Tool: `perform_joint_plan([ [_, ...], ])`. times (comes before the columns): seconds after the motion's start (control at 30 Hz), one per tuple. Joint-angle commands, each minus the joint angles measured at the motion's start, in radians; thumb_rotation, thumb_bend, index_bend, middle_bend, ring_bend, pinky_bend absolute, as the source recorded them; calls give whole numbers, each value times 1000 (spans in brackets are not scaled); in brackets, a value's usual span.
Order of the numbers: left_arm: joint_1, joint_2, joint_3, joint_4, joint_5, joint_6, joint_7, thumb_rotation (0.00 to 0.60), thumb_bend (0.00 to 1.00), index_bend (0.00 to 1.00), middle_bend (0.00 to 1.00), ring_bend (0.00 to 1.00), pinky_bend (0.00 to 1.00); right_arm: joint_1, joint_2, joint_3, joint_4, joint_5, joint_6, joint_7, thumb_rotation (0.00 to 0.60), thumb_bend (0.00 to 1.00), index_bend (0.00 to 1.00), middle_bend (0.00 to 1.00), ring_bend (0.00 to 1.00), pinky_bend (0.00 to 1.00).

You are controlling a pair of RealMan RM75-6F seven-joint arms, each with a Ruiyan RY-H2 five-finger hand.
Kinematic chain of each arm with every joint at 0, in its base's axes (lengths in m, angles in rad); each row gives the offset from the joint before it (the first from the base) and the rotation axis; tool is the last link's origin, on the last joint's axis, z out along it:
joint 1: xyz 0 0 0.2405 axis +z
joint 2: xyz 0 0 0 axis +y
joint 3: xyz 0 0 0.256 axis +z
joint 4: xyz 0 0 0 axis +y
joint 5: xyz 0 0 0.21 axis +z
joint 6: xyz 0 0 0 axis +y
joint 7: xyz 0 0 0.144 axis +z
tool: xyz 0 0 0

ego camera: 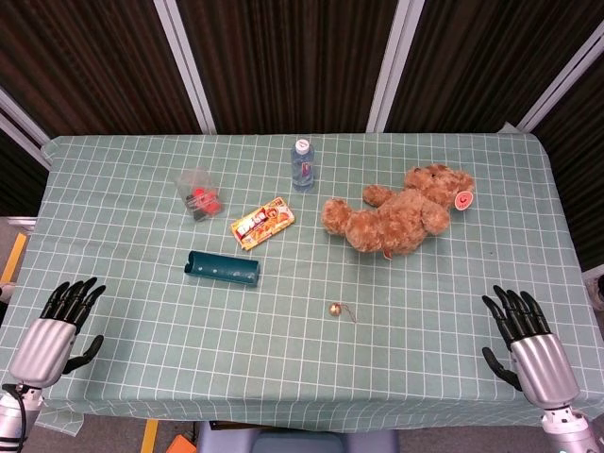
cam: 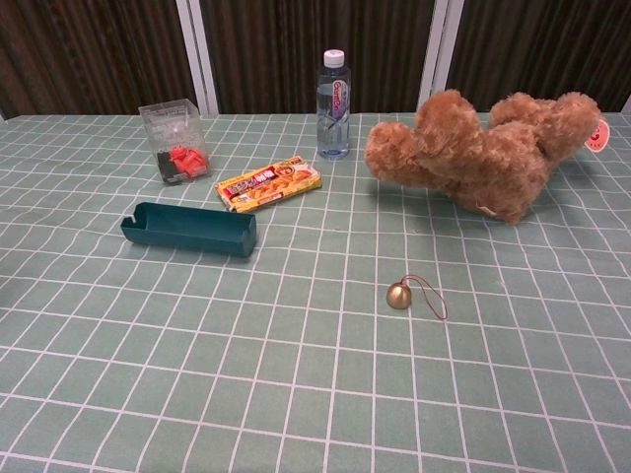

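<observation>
1. I see the table (ego camera: 132, 377) under a green checked cloth, and it carries everything below; I place each thing against the teddy bear.
2. The teddy bear (ego camera: 396, 215) is the biggest item. It lies on its side with a round red tag by its head.
3. My right hand (ego camera: 521, 338) is held above the cloth well nearer to me than the bear and off to the right of it, at the table's near right corner. Its fingers are spread apart and it holds nothing. Only the head view shows it.
4. My left hand (ego camera: 58, 326) sits far to the left of the bear, at the near left corner. Its fingers are likewise fanned out, with nothing in them.
5. The dark teal case (ego camera: 222, 268) lies long and flat, well left of the bear and a little nearer to me. Of all the things, it is closest to my left hand, though apart from it.
6. The water bottle (ego camera: 302, 164) stands upright, left of the bear and farther back.
7. The clear plastic box (ego camera: 197, 193) with red and black pieces inside stands far left of the bear.
8. The orange snack packet (ego camera: 262, 223) lies flat between the bear and that box.
9. The small brass bell (ego camera: 335, 309) with a thin red cord lies in front of the bear, slightly left, nearer to me.
</observation>
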Motion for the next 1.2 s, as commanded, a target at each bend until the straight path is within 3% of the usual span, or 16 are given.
perform_joint_plan([
  [0.03,1,-2,-1,1,-2,0,5,600,386,0,0,0,4,7,2,-3,-1,1,-17,4,600,421,0,0,0,0],
  [0.23,-1,-6,0,4,10,5,-4,600,385,0,0,0,15,46,-16,-15,-4,-18,-92,-8,600,420,0,0,0,0],
  [0.4,-7,-10,-1,21,8,-3,-32,600,385,0,0,0,16,176,-22,-7,-88,-28,-305,-51,600,421,4,0,0,0],
  [0.53,-7,0,2,7,12,-2,-35,600,385,0,0,0,29,290,-50,57,-145,43,-484,-137,600,421,56,0,0,0],
  [0.77,-5,3,1,1,-14,-22,-18,600,383,0,0,0,44,444,-182,180,-147,310,-727,-314,600,421,170,0,0,0],
  [0.97,-4,9,-6,-7,-29,-24,-20,600,383,0,0,0,57,523,-256,205,-127,431,-803,-383,600,422,309,0,0,0],
  [1.2,-8,8,-6,-9,-31,-34,-20,600,385,0,0,0,69,584,-342,218,-49,513,-812,-432,600,432,472,0,0,0],
])
